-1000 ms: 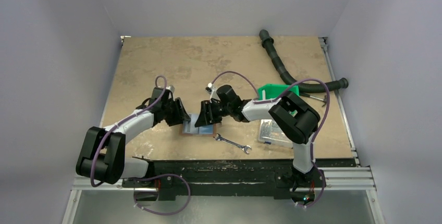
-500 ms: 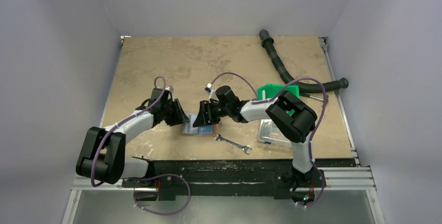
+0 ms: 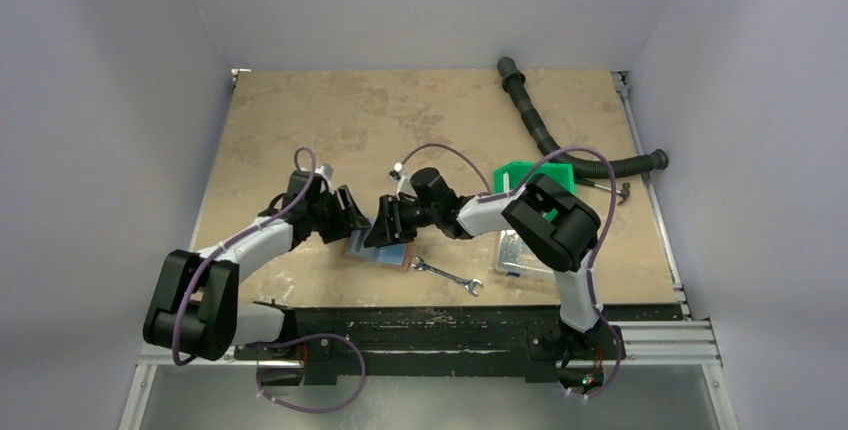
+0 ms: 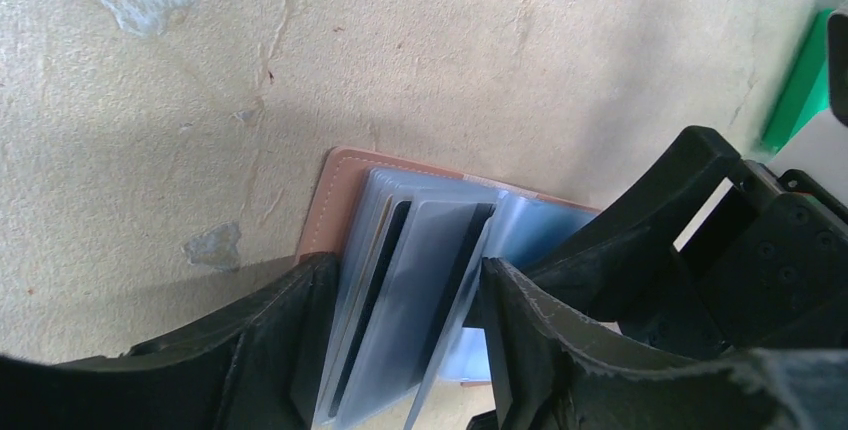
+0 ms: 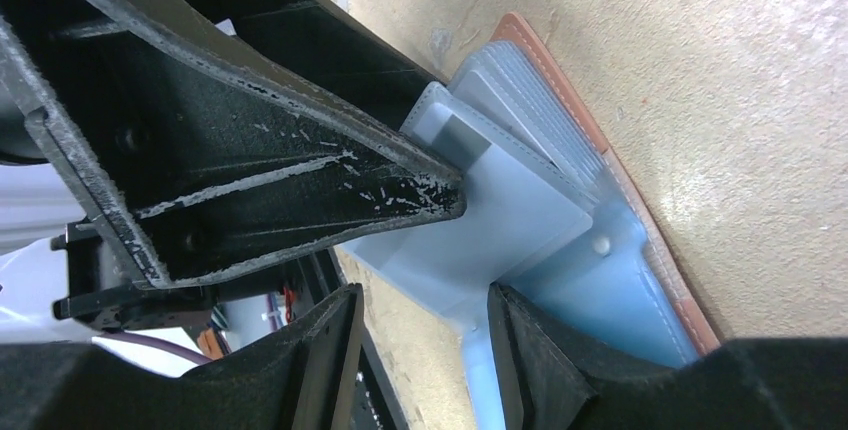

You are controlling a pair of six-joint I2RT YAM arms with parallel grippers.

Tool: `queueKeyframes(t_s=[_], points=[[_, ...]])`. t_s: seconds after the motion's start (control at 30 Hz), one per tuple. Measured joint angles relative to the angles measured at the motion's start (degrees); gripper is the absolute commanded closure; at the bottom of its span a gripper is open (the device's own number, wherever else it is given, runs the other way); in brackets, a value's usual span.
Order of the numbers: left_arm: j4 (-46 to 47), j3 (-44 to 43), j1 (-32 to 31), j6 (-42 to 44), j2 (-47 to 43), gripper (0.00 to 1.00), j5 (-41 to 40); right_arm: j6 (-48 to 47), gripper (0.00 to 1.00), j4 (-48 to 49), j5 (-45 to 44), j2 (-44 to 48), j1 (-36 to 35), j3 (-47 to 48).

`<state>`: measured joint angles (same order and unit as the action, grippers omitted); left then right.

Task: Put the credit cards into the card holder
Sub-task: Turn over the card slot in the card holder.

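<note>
The card holder (image 3: 385,255) lies open on the table between my two grippers, its brown rim (image 4: 322,205) framing a fan of clear plastic sleeves. A dark grey-blue credit card (image 4: 420,300) sits in one upright sleeve. My left gripper (image 4: 402,275) is open and straddles that sleeve fan, one finger on each side. My right gripper (image 5: 425,300) is open too, with one finger (image 5: 560,350) resting on the holder's blue inner face. A pale blue leaf (image 5: 510,220) stands between the two grippers; I cannot tell whether it is a card or a sleeve.
A wrench (image 3: 447,276) lies just right of the holder near the table's front edge. A green bin (image 3: 520,175) and a clear plastic box (image 3: 520,255) sit by the right arm. A black corrugated hose (image 3: 545,135) curves across the back right.
The holder has turned slightly and now lies skewed. Both grippers have barely moved, staying close over it. The left jaws narrowed, then spread again.
</note>
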<state>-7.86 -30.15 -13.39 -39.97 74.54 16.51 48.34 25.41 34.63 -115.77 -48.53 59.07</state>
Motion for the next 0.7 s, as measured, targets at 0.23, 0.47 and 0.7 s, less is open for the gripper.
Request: queueKeyframes(t_s=[0.23, 0.47, 0.7], points=[[-1.4, -1.0, -0.1, 0.0, -0.2, 0.23, 0.0, -2.6, 0.40, -2.8, -1.4, 4.7, 0.8, -2.5], [-9.8, -5.7, 0.8, 1.9, -0.7, 0.17, -3.3, -12.5, 0.37, -14.8, -5.9, 20.9, 7.0, -4.3], [-14.2, -15.5, 1.4, 7.3, 0.1, 0.13, -1.3, -22.4, 0.24, -29.4, -16.1, 34.4, 25.3, -4.9]])
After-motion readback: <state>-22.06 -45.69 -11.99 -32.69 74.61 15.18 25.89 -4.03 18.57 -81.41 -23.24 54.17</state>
